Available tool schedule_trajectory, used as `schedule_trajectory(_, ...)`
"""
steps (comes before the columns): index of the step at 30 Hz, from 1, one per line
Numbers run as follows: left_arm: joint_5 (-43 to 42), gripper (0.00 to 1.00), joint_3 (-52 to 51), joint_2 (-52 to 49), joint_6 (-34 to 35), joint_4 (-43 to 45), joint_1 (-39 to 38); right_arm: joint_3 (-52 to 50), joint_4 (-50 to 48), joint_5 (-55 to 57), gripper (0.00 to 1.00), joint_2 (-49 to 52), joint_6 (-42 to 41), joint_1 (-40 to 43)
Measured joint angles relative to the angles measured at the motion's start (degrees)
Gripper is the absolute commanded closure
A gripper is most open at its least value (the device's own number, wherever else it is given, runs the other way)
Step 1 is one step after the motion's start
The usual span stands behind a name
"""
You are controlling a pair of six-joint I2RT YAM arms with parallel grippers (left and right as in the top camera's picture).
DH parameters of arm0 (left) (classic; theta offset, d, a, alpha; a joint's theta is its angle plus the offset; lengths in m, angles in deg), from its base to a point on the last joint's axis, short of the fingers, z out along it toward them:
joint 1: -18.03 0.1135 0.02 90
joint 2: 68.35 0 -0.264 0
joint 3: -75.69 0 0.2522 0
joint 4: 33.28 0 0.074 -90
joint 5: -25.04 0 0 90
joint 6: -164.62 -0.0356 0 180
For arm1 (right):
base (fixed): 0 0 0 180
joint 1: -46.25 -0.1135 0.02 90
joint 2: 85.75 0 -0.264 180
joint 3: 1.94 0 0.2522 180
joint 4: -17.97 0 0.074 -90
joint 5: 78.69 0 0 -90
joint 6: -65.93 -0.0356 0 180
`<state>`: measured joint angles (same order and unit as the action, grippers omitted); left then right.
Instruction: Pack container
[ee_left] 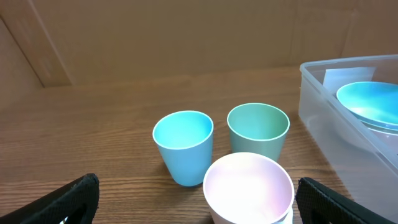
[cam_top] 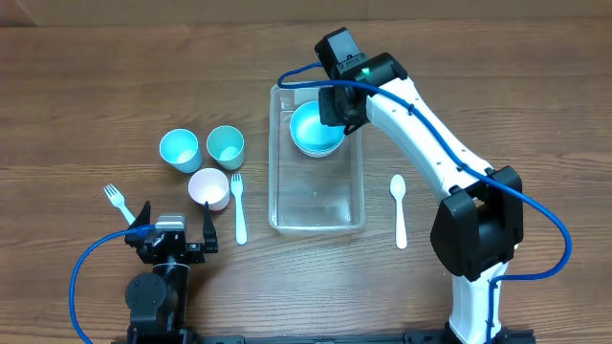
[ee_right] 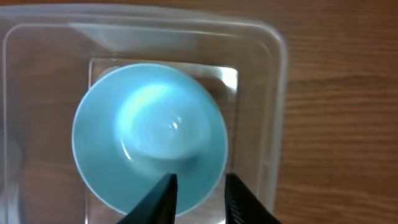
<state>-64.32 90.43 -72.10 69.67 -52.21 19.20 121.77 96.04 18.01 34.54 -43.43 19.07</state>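
Observation:
The clear plastic container (cam_top: 316,225) stands at the table's middle. A light-blue bowl (cam_top: 314,129) lies in its far end, apparently stacked on a second one. My right gripper (cam_top: 342,105) hovers over the bowl's right rim. In the right wrist view its fingers (ee_right: 200,186) are apart and straddle the rim of the bowl (ee_right: 149,130) inside the container (ee_right: 273,74). My left gripper (cam_top: 175,222) is wide open near the table's front left. In the left wrist view (ee_left: 196,199) a pink cup (ee_left: 249,186) sits between its fingers, untouched.
A blue cup (cam_top: 179,150), a green cup (cam_top: 226,146) and the pink cup (cam_top: 208,188) stand left of the container. A white fork (cam_top: 119,203) and a pale fork (cam_top: 238,205) lie nearby. A white spoon (cam_top: 399,210) lies right of the container.

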Motion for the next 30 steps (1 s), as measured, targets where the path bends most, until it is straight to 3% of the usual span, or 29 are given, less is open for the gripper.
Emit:
schedule_trajectory(1, 0.0, 0.0, 0.0, 0.0, 0.0, 0.0, 0.0, 1.1, 2.0, 0.9, 0.32, -0.2, 0.1, 0.3)
schedule_trajectory(3, 0.0, 0.0, 0.0, 0.0, 0.0, 0.0, 0.0, 3.4, 5.2, 2.2, 0.24, -2.2, -0.1, 1.8)
schedule_trajectory(4, 0.0, 0.0, 0.0, 0.0, 0.0, 0.0, 0.0, 4.8, 6.8, 2.7, 0.07, -4.4, 0.0, 3.5)
schedule_trajectory(5, 0.0, 0.0, 0.0, 0.0, 0.0, 0.0, 0.0, 5.8, 8.4, 2.8, 0.0, -6.7, 0.0, 5.4)
schedule_trajectory(9, 0.0, 0.0, 0.0, 0.0, 0.0, 0.0, 0.0, 8.5, 15.9, 3.5, 0.0, -17.5, -0.2, 18.9)
schedule_trajectory(13, 0.0, 0.0, 0.0, 0.0, 0.0, 0.0, 0.0, 9.0, 20.6, 2.4, 0.0, -19.3, -0.3, 27.9)
schedule_trajectory(24, 0.0, 0.0, 0.0, 0.0, 0.0, 0.0, 0.0, 8.8, 21.4, 1.0, 0.0, -17.6, -0.3, 31.5)
schedule_trajectory(30, -4.1, 0.0, -0.5, 0.0, 2.0, 10.8, 0.0, 8.8, 21.4, 1.0, 0.0, -17.6, -0.3, 31.5)
